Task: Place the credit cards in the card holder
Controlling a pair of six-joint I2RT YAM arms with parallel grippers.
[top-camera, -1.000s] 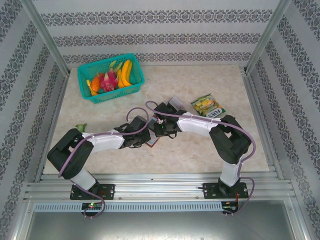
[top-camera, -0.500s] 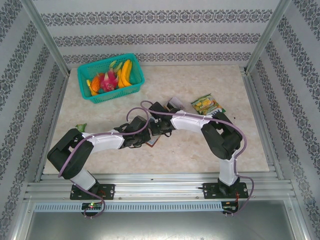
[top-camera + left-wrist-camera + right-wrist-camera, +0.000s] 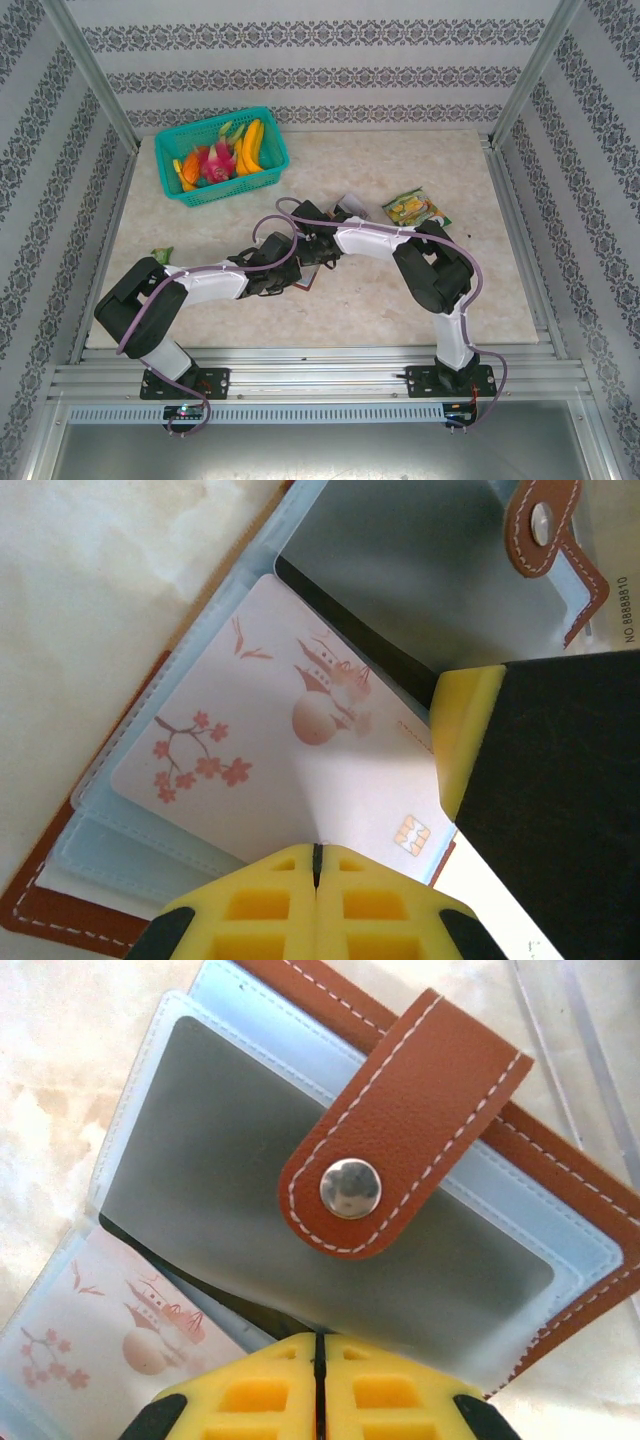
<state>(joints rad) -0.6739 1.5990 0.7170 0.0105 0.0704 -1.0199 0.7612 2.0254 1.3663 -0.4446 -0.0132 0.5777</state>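
Card holder, brown stitched leather (blossom-print card inside)

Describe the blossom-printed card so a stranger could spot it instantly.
Near the middle of the table lies the open brown card holder. In one clear sleeve sits the whitish card; its pink blossom branch sets it apart from the plain dark card beside it.

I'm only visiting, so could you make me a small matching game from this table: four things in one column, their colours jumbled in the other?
1. card holder
2. credit card
3. basket
4. snack packet

A. teal
B. green and yellow
C. brown with white stitching
D. white with pink blossoms

Pairs: 1-C, 2-D, 3-A, 4-B
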